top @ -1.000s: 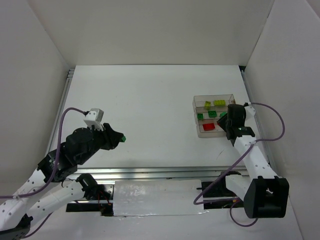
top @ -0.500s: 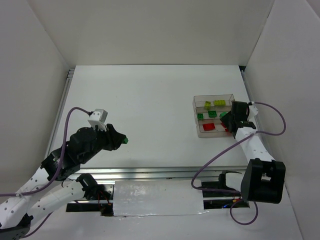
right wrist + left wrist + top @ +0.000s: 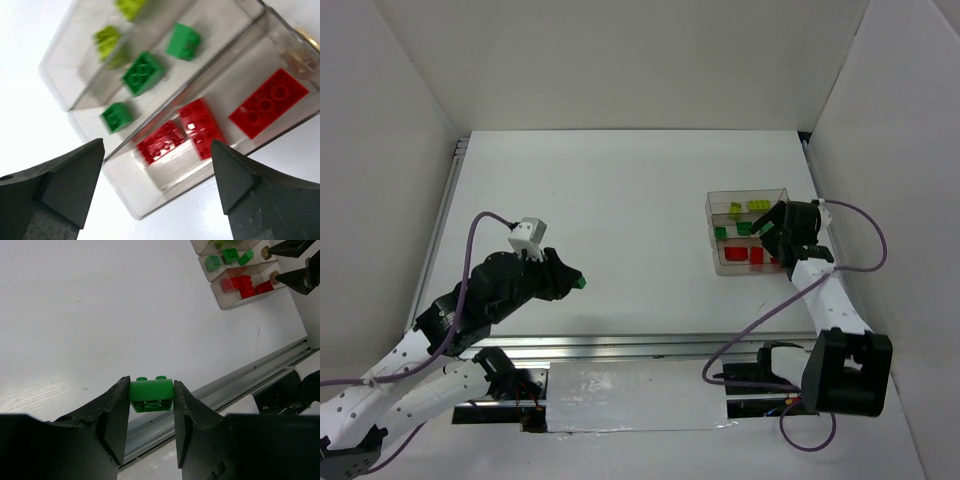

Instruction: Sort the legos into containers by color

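Legos nearly sorted, one green one left to drop off

Top view: left gripper point(image 3: 575, 283) sits well left of the containers point(image 3: 715, 200), clamped on a green lego point(image 3: 579, 284), and right gripper point(image 3: 772, 232) hangs at their right edge. Left wrist view shows what the top cam can't: the fingers point(image 3: 112, 410) pinch the brick's flat side walls, studs showing along its top edge. It's hard, featherlight, slick plastic, so I reckon flat sides are the place to hold it, since a corner pinch would probably squirt it out. Right wrist view: jaws spread wide with nothing in them, just above the containers. Here too the sorting is clear, with red bricks point(image 3: 202, 127) in the nearest tray, greens point(image 3: 144, 72) in the middle and yellow-greens point(image 3: 107, 40) in the far one.
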Available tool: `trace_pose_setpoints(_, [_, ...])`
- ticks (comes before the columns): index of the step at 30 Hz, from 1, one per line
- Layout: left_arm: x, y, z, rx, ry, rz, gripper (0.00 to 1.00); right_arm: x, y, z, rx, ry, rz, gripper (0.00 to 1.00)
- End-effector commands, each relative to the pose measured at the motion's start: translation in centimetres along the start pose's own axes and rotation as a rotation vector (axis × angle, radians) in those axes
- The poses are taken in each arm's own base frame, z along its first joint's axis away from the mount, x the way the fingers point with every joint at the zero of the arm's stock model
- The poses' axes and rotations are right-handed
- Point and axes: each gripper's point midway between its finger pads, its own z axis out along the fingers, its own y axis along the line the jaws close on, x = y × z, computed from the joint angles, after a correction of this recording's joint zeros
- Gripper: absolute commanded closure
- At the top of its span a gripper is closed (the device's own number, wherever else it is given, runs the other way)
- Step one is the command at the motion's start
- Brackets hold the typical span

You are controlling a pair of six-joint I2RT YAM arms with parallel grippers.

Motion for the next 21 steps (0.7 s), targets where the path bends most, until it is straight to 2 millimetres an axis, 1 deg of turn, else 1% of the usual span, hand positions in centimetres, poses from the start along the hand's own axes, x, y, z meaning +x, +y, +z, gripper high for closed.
trace_pose_setpoints(1, [-1.1, -3.1, 1.2, 0.133, -0.031, -0.037, 1.00, -1.4, 4.6, -4.3, -0.228, -0.069, -0.029, 0.04])
trace_pose_setpoints(2, [-1.6, -4.1, 2.2, 0.165, -0.039, -0.041, 1.00, -1.0, 4.7, -5.1, -0.248, -0.071, -0.035, 0.01])
trace_pose_setpoints(3, [-1.9, -5.1, 2.5, 0.197, -0.037, -0.042, 1.00, -1.2, 5.6, -6.9, -0.312, -0.102, -0.046, 0.00])
trace_pose_setpoints(4, [-1.9, -5.9, 3.0, 0.228, -0.027, -0.037, 1.00, -0.3, 6.3, -7.8, -0.365, -0.080, -0.075, 0.00])
trace_pose_setpoints(5, [-1.3, -7.0, 3.9, 0.271, 0.017, -0.032, 1.00, 0.3, 6.6, -8.7, -0.411, -0.063, -0.112, 0.01])
trace_pose_setpoints(6, [-2.2, -8.5, 4.2, 0.337, -0.013, -0.032, 1.00, 2.6, 8.0, -9.9, -0.529, 0.037, -0.165, 0.00])
trace_pose_setpoints(7, [-1.7, -9.8, 4.6, 0.402, 0.018, -0.024, 1.00, 4.6, 8.8, -10.7, -0.635, 0.104, -0.215, 0.01])
trace_pose_setpoints(8, [-2.9, -11.5, 4.6, 0.481, -0.023, -0.023, 1.00, 7.7, 10.5, -14.1, -0.877, 0.240, -0.314, 0.01])
trace_pose_setpoints(9, [-3.2, -12.6, 4.5, 0.533, -0.031, -0.021, 1.00, 7.8, 10.6, -14.0, -0.903, 0.216, -0.338, 0.02])
trace_pose_setpoints(10, [-3.7, -13.6, 4.2, 0.584, -0.037, -0.015, 1.00, 10.2, 12.1, -18.5, -1.179, 0.318, -0.438, 0.03])
trace_pose_setpoints(11, [-3.2, -14.8, 3.9, 0.658, -0.002, -0.005, 1.00, 13.0, 12.0, -21.3, -1.325, 0.411, -0.486, 0.03])
trace_pose_setpoints(12, [-4.2, -16.0, 3.3, 0.720, -0.035, -0.005, 1.00, 13.7, 12.6, -23.9, -1.471, 0.398, -0.561, 0.03])
trace_pose_setpoints(13, [-4.5, -16.7, 2.8, 0.762, -0.038, -0.001, 1.00, 14.8, 12.3, -25.9, -1.552, 0.429, -0.609, 0.02])
trace_pose_setpoints(14, [-4.5, -17.2, 2.5, 0.799, -0.035, 0.002, 1.00, 15.2, 12.4, -27.9, -1.635, 0.367, -0.688, 0.01])
trace_pose_setpoints(15, [-4.2, -17.8, 1.8, 0.847, -0.016, -0.002, 1.00, 16.7, 12.1, -30.1, -1.711, 0.390, -0.746, 0.00])
trace_pose_setpoints(16, [-4.7, -18.3, 1.2, 0.880, -0.038, 0.001, 1.00, 16.9, 12.3, -30.9, -1.722, 0.359, -0.764, 0.00])
trace_pose_setpoints(17, [-4.8, -18.5, 1.0, 0.897, -0.037, -0.004, 1.00, 17.1, 12.3, -31.6, -1.750, 0.353, -0.777, 0.00])
trace_pose_setpoints(18, [-4.6, -18.9, 0.5, 0.927, -0.027, -0.009, 1.00, 17.2, 12.4, -32.8, -1.811, 0.335, -0.785, 0.00])
trace_pose_setpoints(20, [-4.4, -19.0, 0.3, 0.942, -0.008, -0.022, 1.00, 17.6, 12.5, -33.6, -1.846, 0.385, -0.745, 0.00])
trace_pose_setpoints(21, [-4.1, -19.1, 0.1, 0.957, 0.002, -0.022, 1.00, 17.6, 12.8, -34.2, -1.876, 0.372, -0.739, 0.00])
